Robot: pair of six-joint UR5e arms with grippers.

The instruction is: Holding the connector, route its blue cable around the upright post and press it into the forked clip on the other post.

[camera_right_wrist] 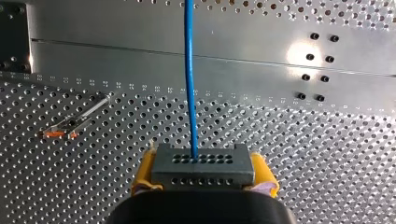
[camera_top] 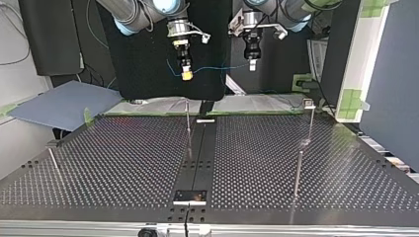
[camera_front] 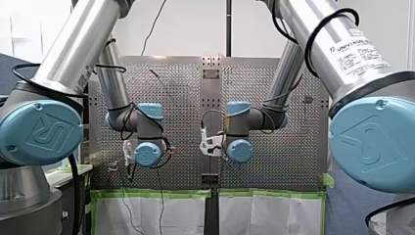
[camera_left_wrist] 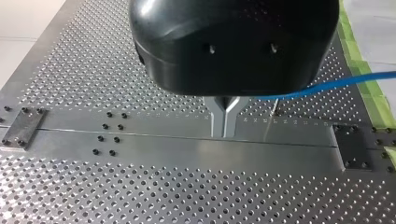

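Note:
In the right wrist view my right gripper (camera_right_wrist: pixel 204 179) is shut on a grey connector (camera_right_wrist: pixel 203 164), which sits between its yellow pads (camera_right_wrist: pixel 142 173). The blue cable (camera_right_wrist: pixel 189 70) runs straight out of the connector, ahead of the gripper. In the top view the cable (camera_top: pixel 217 67) spans from my right gripper (camera_top: pixel 187 75) across to my left gripper (camera_top: pixel 252 65), both held high above the table. My left gripper's metal fingers (camera_left_wrist: pixel 225 119) are pressed together, and the cable (camera_left_wrist: pixel 327 86) reaches them from the side. A thin upright post (camera_top: pixel 188 121) stands mid-table. Another post carries a clip (camera_top: pixel 309 103).
The perforated table (camera_top: pixel 123 163) has a smooth centre strip (camera_top: pixel 200 153). A further thin post (camera_top: pixel 298 170) stands near the clip post, and a short one (camera_top: pixel 53 159) at the top view's left. A blue sheet (camera_top: pixel 64 103) lies beyond the table.

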